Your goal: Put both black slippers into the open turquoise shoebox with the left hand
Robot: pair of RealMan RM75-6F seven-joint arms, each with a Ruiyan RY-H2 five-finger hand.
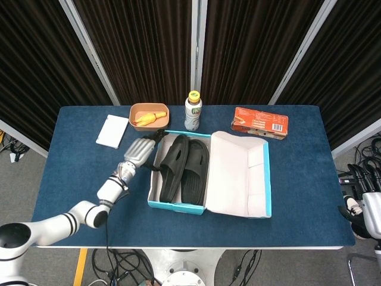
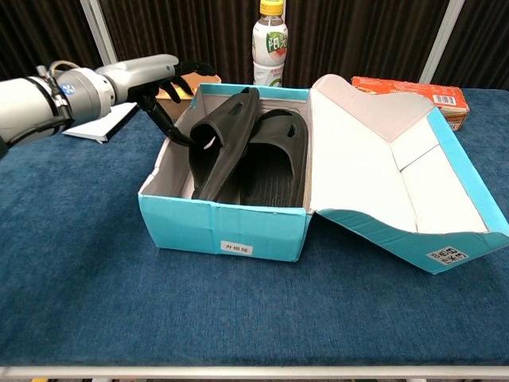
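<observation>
Both black slippers lie inside the open turquoise shoebox (image 1: 176,206) (image 2: 231,232). The left slipper (image 1: 172,168) (image 2: 223,137) is tilted on its edge, leaning toward the box's left wall. The right slipper (image 1: 195,170) (image 2: 275,156) lies flat beside it. My left hand (image 1: 139,151) (image 2: 149,76) hovers over the box's far left corner with its fingers spread and nothing in them; one fingertip reaches down close to the tilted slipper's strap. My right hand (image 1: 368,215) shows only partly at the head view's right edge, off the table.
The box's lid (image 1: 241,174) (image 2: 382,159) lies open to the right. Behind the box stand a bottle (image 1: 193,111) (image 2: 270,43), an orange bowl (image 1: 149,115) with a yellow thing, a white pad (image 1: 112,131) and an orange-red carton (image 1: 259,121) (image 2: 407,89).
</observation>
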